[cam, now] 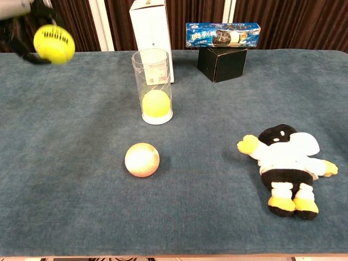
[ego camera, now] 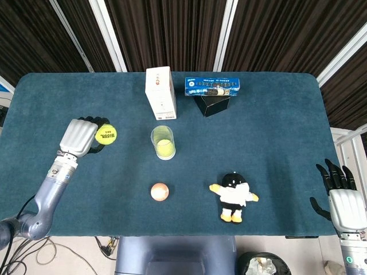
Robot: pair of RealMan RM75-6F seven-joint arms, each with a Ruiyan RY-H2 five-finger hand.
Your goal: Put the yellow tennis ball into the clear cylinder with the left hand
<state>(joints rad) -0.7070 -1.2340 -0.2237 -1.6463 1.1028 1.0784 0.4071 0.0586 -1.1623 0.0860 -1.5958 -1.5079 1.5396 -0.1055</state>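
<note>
My left hand (ego camera: 80, 136) grips a yellow tennis ball (ego camera: 106, 134) and holds it in the air over the left part of the table. In the chest view the ball (cam: 54, 43) shows high at the upper left, with the hand (cam: 19, 22) partly cut off by the frame edge. The clear cylinder (ego camera: 163, 142) stands upright near the table's middle, to the right of the ball, with another yellow ball (cam: 156, 103) at its bottom. My right hand (ego camera: 342, 197) hangs off the table's right edge with its fingers spread and nothing in it.
A white box (ego camera: 160, 93) stands behind the cylinder. A blue cookie pack (ego camera: 212, 86) lies on a black box (ego camera: 212, 105) to its right. A pale orange ball (ego camera: 160, 191) rests in front of the cylinder. A penguin plush toy (ego camera: 234, 196) lies at the front right.
</note>
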